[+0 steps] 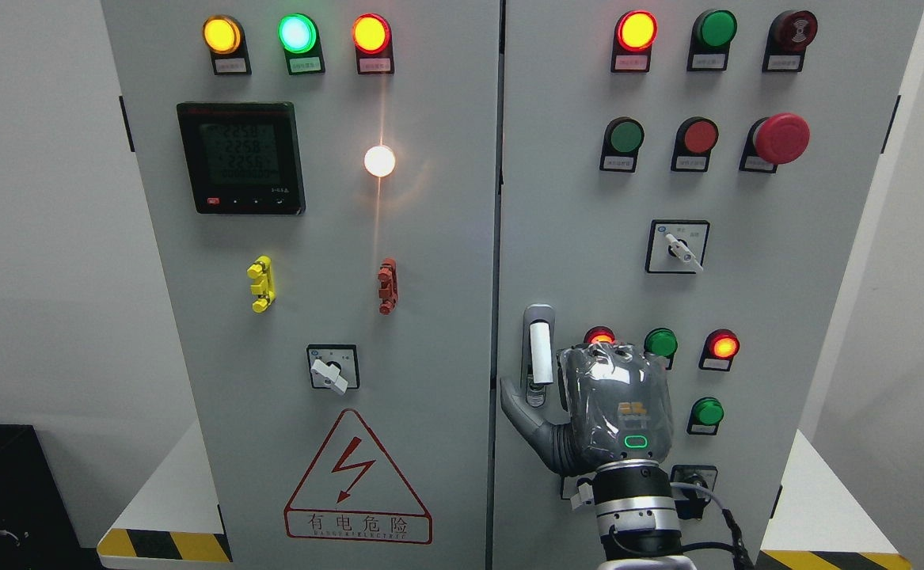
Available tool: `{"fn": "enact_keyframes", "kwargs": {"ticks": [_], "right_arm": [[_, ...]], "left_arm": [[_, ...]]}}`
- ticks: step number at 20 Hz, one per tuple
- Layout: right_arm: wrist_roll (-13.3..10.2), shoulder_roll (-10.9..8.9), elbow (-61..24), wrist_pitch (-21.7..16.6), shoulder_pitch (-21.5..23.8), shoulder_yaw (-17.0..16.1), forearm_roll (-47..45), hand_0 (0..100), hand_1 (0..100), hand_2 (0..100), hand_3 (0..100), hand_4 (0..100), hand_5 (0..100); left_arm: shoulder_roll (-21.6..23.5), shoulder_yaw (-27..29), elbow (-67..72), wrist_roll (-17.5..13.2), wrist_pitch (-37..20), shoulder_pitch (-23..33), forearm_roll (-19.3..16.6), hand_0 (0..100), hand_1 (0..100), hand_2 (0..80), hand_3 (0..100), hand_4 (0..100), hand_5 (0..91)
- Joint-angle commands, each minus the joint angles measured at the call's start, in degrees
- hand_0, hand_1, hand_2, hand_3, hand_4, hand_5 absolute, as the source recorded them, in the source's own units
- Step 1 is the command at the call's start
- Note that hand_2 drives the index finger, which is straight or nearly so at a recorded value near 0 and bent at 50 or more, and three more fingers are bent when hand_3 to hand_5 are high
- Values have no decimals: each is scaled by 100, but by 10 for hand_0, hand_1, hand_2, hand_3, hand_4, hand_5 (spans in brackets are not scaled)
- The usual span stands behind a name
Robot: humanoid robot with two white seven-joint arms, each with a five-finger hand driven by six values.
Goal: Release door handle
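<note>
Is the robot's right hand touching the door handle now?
Cannot tell. In the head view the right hand is beside the door handle, its thumb reaching under the handle's lower end, but the back of the hand hides any contact or gap.

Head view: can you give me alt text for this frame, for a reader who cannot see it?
The robot's right hand is raised beside the door handle on the right door of a grey electrical cabinet, thumb pointing toward the handle's base; whether it touches is unclear. Both doors appear shut, carrying indicator lamps, push buttons, rotary switches and a red emergency stop; the left door has a digital meter.

Grey cabinet [430, 317] — yellow-black striped base [165, 545]
</note>
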Motion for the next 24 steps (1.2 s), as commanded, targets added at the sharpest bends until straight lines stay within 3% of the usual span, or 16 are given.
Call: {"fn": "enact_keyframes", "kwargs": {"ticks": [1, 24], "right_arm": [[-42, -1, 88, 2, -18, -27, 6, 320, 213, 973, 1000, 1000, 984], [-51, -18, 53, 55, -9, -97, 14, 434, 279, 974, 1000, 1000, 981]], "left_arm": [[0, 0, 0, 1, -5, 97, 1, 120, 556, 0, 0, 0, 0], [0, 0, 9, 1, -5, 97, -7, 120, 556, 0, 0, 0, 0]]}}
